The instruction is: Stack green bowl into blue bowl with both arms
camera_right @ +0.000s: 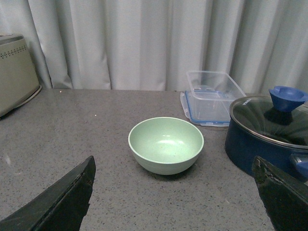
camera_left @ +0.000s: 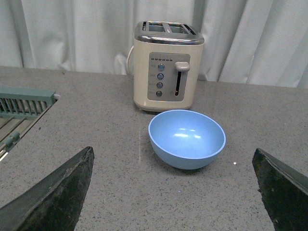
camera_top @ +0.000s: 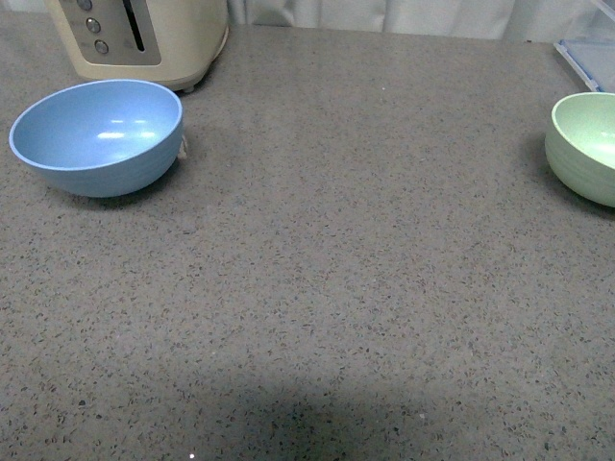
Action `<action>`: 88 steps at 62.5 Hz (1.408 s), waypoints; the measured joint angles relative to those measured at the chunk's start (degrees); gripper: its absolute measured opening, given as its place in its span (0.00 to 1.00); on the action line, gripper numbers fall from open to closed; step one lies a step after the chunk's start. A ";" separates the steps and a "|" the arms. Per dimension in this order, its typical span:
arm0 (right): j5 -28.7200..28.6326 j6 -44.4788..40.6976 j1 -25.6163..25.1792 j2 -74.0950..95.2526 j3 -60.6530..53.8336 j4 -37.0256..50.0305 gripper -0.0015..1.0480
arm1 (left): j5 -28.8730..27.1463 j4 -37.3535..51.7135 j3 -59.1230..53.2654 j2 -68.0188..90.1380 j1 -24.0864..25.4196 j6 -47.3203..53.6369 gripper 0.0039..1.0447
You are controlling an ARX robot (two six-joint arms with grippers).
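Two bowls, well apart on the speckled grey stone surface [camera_top: 336, 288], not yet stacked. At far left in the front view: round light sky-blue matte plastic bowl [camera_top: 96, 137], upright and empty, just in front of a cream two-slot toaster [camera_top: 144, 38]. At the far right edge: round pale mint-green matte plastic bowl [camera_top: 586, 149], upright, partly cut off by the frame, near the corner of a clear plastic box with a blue-edged lid [camera_top: 588, 53].

From the left wrist: left claw [camera_left: 172, 151] released, dark fingers [camera_left: 57, 197] spread wide, gripping nothing. Sky-blue bowl [camera_left: 186, 138] beyond the tips and centred between them, untouched. Toaster [camera_left: 167, 67] just behind it, lever side facing the camera. Pale green slatted rack [camera_left: 24, 103] off at the surface's edge.

From the right wrist: right claw [camera_right: 173, 159] likewise released, dark fingers [camera_right: 62, 202] wide apart, holding nothing. Mint-green bowl [camera_right: 166, 144] beyond the tips and centred between them, untouched and empty. Just beside it, not touching: dark blue pot with a glass lid and blue knob [camera_right: 269, 139]. Behind, the clear box [camera_right: 211, 94], close to a white curtain [camera_right: 144, 43].
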 joint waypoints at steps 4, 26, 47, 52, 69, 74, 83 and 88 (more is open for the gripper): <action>0.00 0.00 0.00 0.00 0.00 0.00 0.91 | 0.00 0.00 0.00 0.00 0.00 0.00 0.94; 0.00 0.00 0.00 0.00 0.00 0.00 0.91 | 0.00 0.00 0.00 0.00 0.00 0.00 0.94; 0.00 0.00 0.00 0.00 0.00 0.00 0.91 | 0.00 0.00 0.00 0.00 0.00 0.00 0.94; 0.00 0.00 0.00 0.00 0.00 0.00 0.91 | 0.00 0.00 0.00 0.00 0.00 0.00 0.94; 0.00 0.00 0.00 0.00 0.00 0.00 0.91 | 0.00 0.00 0.00 0.00 0.00 0.00 0.94; 0.00 0.00 0.00 0.00 0.00 0.00 0.91 | 0.00 0.00 0.00 0.00 0.00 0.00 0.94; 0.00 0.00 0.00 0.00 0.00 0.00 0.91 | 0.00 0.00 0.00 0.00 0.00 0.00 0.94; 0.00 0.00 0.00 0.00 0.00 0.00 0.91 | 0.00 0.00 0.00 0.00 0.00 0.00 0.94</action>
